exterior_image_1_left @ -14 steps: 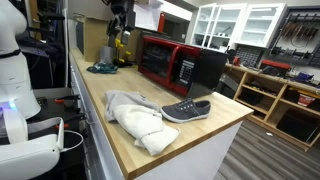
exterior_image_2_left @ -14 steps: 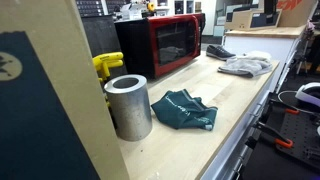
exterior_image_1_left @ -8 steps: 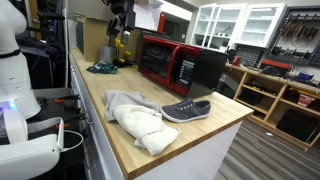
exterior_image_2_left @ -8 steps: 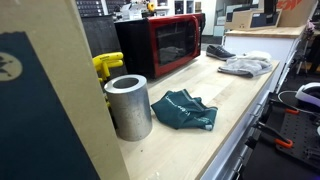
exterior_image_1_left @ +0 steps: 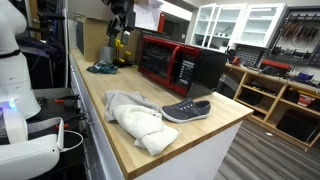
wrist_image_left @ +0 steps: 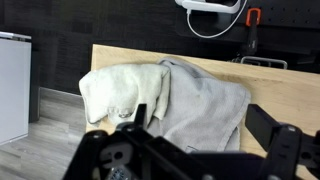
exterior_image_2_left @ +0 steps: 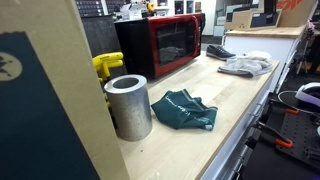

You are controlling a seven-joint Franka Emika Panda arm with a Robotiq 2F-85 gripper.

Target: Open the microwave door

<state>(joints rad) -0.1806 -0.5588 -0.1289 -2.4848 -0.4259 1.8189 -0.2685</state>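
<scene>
The microwave (exterior_image_1_left: 183,63) stands on the wooden counter, black with a glossy red front; it also shows in the other exterior view (exterior_image_2_left: 160,42). The microwave door (exterior_image_1_left: 155,60) with its dark window (exterior_image_2_left: 172,42) lies flush with the front, shut. My gripper (exterior_image_1_left: 121,28) hangs high above the near end of the counter, away from the microwave and not touching it. In the wrist view my gripper (wrist_image_left: 205,125) is wide open and empty, with a dark finger (wrist_image_left: 275,125) on each side. The microwave is out of the wrist view.
A grey shoe (exterior_image_1_left: 187,110) and a pile of grey and white cloths (exterior_image_1_left: 135,117) (wrist_image_left: 200,100) lie at the counter's near end. A teal cloth (exterior_image_2_left: 183,110), a metal cylinder (exterior_image_2_left: 128,105) and a yellow object (exterior_image_2_left: 107,65) are at the far end.
</scene>
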